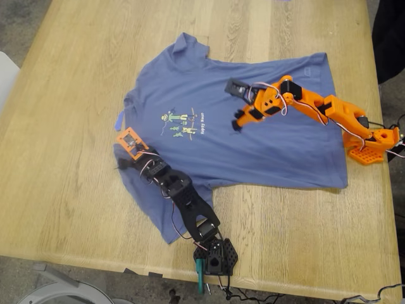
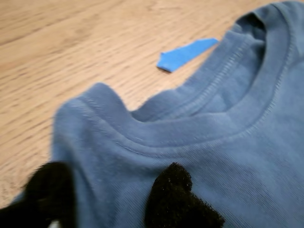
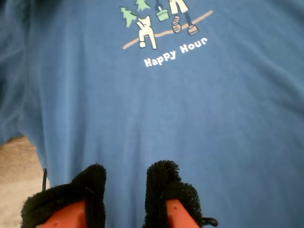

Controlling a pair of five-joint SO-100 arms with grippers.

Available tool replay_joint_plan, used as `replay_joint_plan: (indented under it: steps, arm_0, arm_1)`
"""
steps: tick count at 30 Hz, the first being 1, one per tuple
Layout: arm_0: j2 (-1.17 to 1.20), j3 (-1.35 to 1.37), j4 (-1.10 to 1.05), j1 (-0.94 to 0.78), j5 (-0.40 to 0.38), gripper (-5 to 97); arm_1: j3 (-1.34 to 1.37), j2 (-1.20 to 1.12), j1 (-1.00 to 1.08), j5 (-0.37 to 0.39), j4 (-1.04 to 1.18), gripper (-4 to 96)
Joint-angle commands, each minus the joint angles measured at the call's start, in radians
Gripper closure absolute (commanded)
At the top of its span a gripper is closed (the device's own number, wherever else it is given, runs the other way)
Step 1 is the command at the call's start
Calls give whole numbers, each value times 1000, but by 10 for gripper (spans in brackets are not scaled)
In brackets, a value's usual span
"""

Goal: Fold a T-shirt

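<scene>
The slate-blue T-shirt (image 1: pixel 266 145) lies spread flat on the wooden table (image 1: pixel 63 190), collar toward the exterior view's left and hem toward its right. Its cartoon print (image 1: pixel 180 121) with the words "Happy Hour" (image 3: pixel 175 51) faces up. My first gripper (image 1: pixel 121 163), on the black arm, sits at the collar (image 2: pixel 199 128). It is open (image 2: pixel 114 199), with shirt fabric humped up between its black padded fingertips (image 2: pixel 173 194). My second gripper (image 1: pixel 235 125), on the orange arm, hovers over the chest just beside the print, slightly open (image 3: pixel 126 190) and holding nothing.
A strip of blue tape (image 1: pixel 120 119) (image 2: pixel 187 53) is stuck to the table just past the collar. The black arm's base (image 1: pixel 215 256) is clamped at the table's near edge, and the orange arm's base (image 1: pixel 373 142) at the exterior view's right edge. Part of a white object (image 1: pixel 5 73) shows at that view's left.
</scene>
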Motion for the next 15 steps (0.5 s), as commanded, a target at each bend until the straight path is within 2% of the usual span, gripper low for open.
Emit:
replay_joint_plan:
  steps: [1,3,10,12,15]
  arm_0:
    - [-5,-41,8,9,-46,824]
    - [-6,-46,5,9,-48,911]
    - [17,-77,9,32,-60,918]
    - [25,-77,12,40,-61,918]
    - [38,-63,18,41,-61,918]
  arm_1:
    - [-38,103,-5,15,34,732]
    - [-32,107,-14,35,34,726]
    - [8,69,-91,103,40,703]
    - [87,104,-107,101,41,703]
    - [390,288,-109,91,40,694]
